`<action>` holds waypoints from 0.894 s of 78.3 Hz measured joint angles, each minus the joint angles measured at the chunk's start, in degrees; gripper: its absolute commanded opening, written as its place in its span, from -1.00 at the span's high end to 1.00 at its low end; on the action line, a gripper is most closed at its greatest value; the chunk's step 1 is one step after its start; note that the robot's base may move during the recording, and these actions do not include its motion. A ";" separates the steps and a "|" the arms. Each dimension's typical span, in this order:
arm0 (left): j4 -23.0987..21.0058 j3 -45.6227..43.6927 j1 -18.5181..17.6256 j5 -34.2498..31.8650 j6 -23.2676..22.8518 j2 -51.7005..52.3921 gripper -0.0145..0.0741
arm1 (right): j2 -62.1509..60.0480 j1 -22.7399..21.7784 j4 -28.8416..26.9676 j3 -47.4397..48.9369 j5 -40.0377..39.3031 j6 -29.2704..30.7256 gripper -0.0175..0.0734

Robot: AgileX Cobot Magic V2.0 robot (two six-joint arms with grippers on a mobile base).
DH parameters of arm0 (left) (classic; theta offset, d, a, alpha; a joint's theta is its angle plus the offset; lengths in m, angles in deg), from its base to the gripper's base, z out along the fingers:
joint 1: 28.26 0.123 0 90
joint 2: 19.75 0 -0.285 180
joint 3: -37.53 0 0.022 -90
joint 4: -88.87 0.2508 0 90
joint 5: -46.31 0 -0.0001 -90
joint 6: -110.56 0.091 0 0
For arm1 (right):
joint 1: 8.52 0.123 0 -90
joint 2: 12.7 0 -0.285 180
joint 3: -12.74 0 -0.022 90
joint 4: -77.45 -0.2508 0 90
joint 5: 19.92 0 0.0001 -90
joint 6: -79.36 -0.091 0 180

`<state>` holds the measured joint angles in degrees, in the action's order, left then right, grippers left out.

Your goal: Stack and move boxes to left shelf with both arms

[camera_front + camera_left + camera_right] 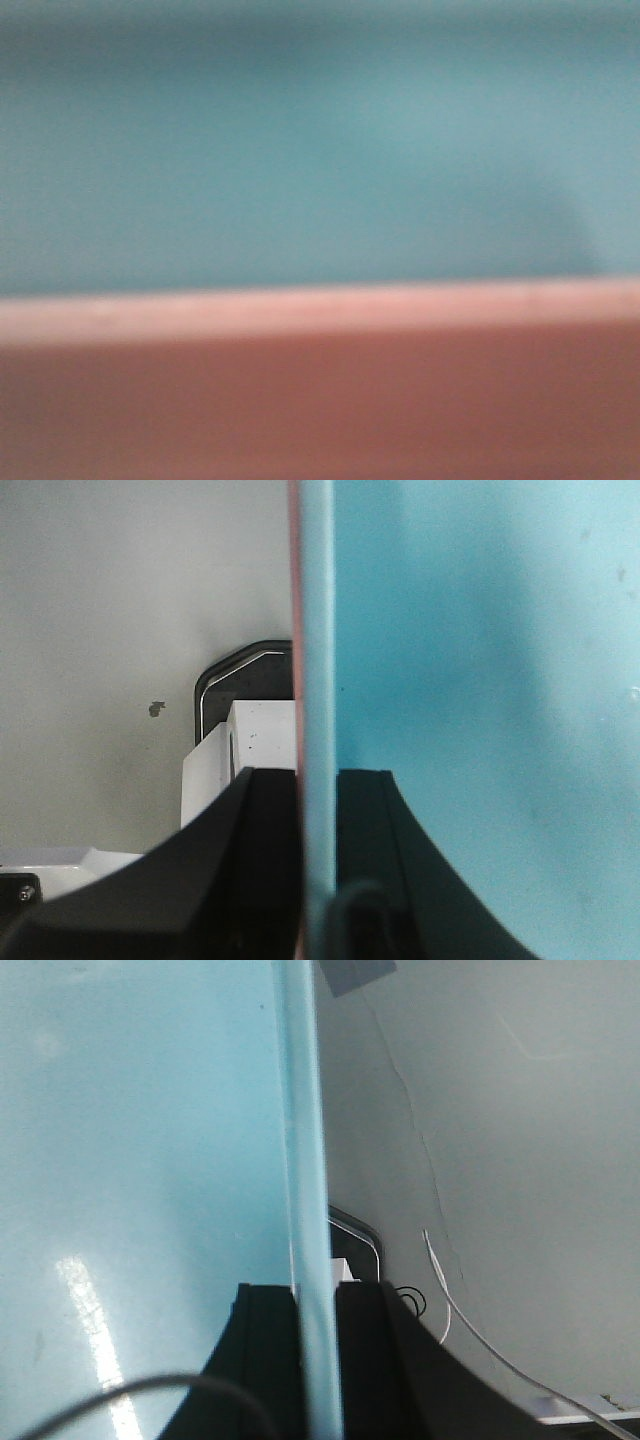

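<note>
The boxes fill the front view, too close and blurred: the light blue box (320,140) sits inside the salmon pink box (320,410), whose pale rim crosses the frame. My left gripper (318,785) is shut on their doubled side wall, a thin pink edge (293,630) lying against the blue rim (315,630). One black finger (255,860) is outside, the other inside the blue box. My right gripper (318,1300) is shut on the blue rim (300,1110) at the opposite side. Only blue shows there. The left shelf is out of view.
Beyond the boxes, the left wrist view shows a grey floor, a white block (215,760) and a dark rounded part (245,665). The right wrist view shows grey floor with thin cracks, a white cable (470,1325) and a dark patch (355,972).
</note>
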<state>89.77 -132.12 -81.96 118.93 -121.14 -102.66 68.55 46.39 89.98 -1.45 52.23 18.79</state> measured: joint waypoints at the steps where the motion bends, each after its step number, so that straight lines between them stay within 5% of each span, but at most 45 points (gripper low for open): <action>1: 0.00 0.00 0.00 0.00 0.00 0.00 0.68 | 0.00 0.00 0.00 0.00 0.00 0.00 0.49; 70: 0.00 0.00 0.00 0.00 0.00 0.00 0.68 | 0.00 0.00 0.00 0.00 0.00 0.00 0.49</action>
<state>89.77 -132.12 -81.96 118.93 -121.14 -102.66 68.55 46.39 89.98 -1.45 52.23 18.79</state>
